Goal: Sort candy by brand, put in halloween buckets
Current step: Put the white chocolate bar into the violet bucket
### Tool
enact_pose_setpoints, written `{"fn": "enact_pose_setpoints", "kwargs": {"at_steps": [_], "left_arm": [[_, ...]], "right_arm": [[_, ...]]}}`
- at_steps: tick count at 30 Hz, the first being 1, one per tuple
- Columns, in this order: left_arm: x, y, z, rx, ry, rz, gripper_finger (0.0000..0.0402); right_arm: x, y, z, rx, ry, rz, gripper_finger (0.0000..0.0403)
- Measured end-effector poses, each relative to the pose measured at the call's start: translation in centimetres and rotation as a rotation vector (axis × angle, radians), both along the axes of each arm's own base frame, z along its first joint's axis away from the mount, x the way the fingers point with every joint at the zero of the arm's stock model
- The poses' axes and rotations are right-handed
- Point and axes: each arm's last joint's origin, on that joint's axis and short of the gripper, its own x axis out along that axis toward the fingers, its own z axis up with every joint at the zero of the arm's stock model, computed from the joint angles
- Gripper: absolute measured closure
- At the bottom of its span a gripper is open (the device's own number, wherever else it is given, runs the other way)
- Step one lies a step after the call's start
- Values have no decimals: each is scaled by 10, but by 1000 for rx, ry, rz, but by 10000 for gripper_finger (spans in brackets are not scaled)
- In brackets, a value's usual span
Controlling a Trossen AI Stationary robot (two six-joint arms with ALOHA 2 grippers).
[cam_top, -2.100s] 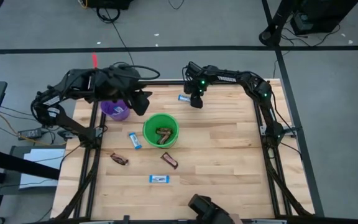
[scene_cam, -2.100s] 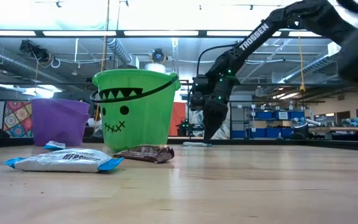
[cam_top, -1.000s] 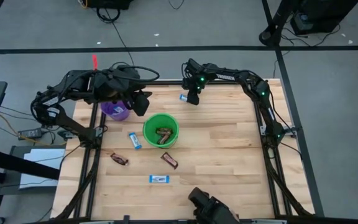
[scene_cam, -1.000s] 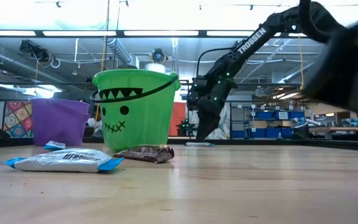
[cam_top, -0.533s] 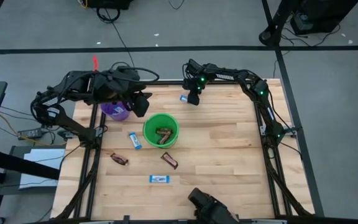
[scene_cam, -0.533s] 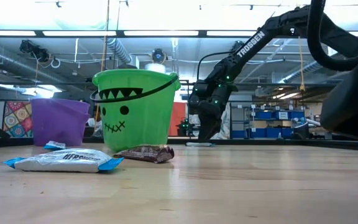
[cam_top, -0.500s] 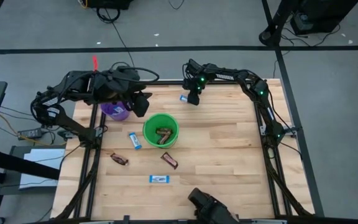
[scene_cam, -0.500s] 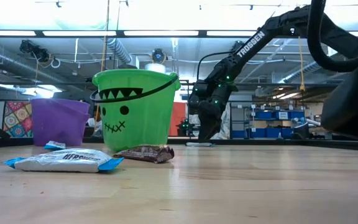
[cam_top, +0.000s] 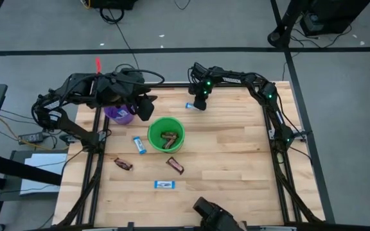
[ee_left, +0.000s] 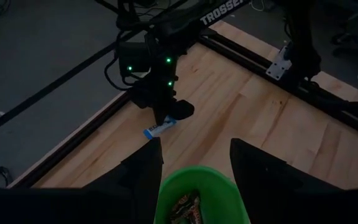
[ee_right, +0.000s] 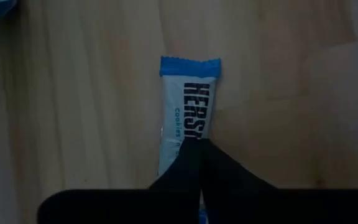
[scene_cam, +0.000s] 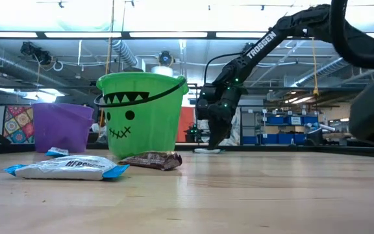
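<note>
My right gripper is down at the table's far edge, shut on a blue-and-white candy that lies flat on the wood. My left gripper hangs open high up beyond the far rim of the green bucket, beside the purple bucket. Brown candies lie inside the green bucket. Two more blue-and-white candies and two brown ones lie flat on the table. My right gripper comes at the candy from above, pointing down, its two fingers closed together on the middle of the wrapper. The wrapper's near half is hidden under the fingers. The candy lies flat on the table, its far crimped end free.
The table's black frame rail runs just behind the held candy. A dark camera body sits at the near edge. Bare wood lies to the right of the green bucket.
My right gripper has come down onto the blue-and-white candy at the far edge and stands more upright than a second ago. The left arm has kept still.
</note>
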Motion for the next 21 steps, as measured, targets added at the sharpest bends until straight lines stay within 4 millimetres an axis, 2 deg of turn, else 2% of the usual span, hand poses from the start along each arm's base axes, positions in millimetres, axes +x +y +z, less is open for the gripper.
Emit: {"fn": "enact_pose_setpoints", "kwargs": {"at_steps": [4, 7, 14, 21], "left_arm": [[0, 0, 0, 7, 1, 7, 209], [0, 1, 0, 19, 3, 13, 209], [0, 1, 0, 38, 13, 6, 209], [-4, 2, 2, 71, 6, 46, 209]], "right_arm": [[1, 8, 7, 9, 19, 17, 397], [2, 15, 25, -33, 16, 25, 399], [-6, 39, 104, -147, -109, 53, 400], [-21, 75, 190, -293, -330, 44, 401]]}}
